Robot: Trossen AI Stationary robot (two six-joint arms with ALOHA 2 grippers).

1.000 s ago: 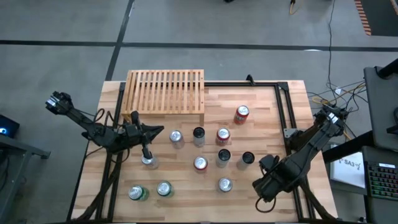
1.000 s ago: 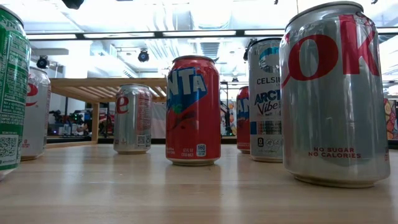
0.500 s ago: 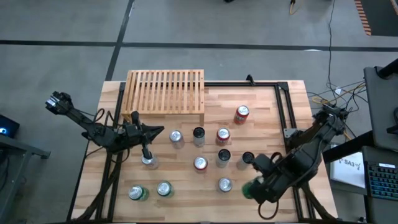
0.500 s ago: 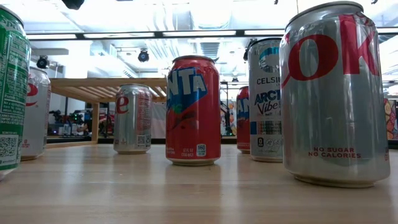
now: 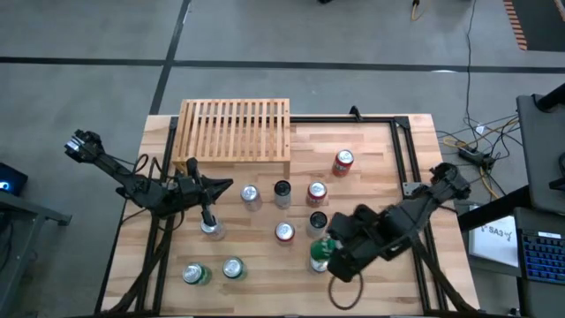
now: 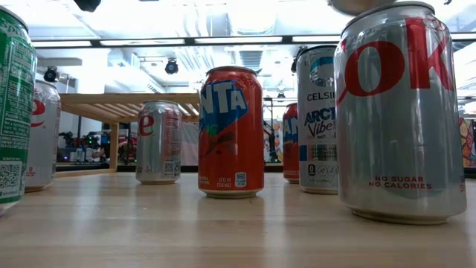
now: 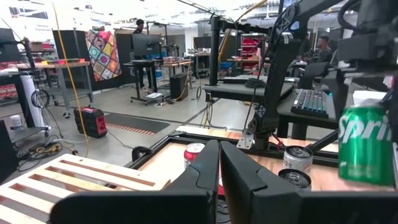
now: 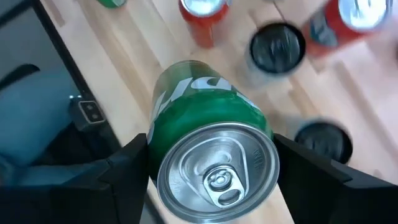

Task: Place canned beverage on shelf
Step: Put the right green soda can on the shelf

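Note:
My right gripper is shut on a green Sprite can, held above the table's near middle, over a silver can. The green can also shows in the left wrist view. The light-wood slatted shelf stands at the table's far left. My left gripper is shut and empty at the table's left, near the shelf's near edge, its fingers pointing toward the table's right. My right gripper pinches the green can's side wall just below its top rim between its two fingers, one on each side. The fingers come from above, pointing down. The can hangs upright, lifted clear of the table, its top toward the wrist.
Several cans stand across the table's middle and near part: a red one, a dark-topped one, silver ones, two at the near left. A black frame runs along the right side.
My right gripper has gone toward the table's left edge from the near right, carrying the green can upright and clear of the table, to a place over the silver can at the near middle. My left arm has kept still.

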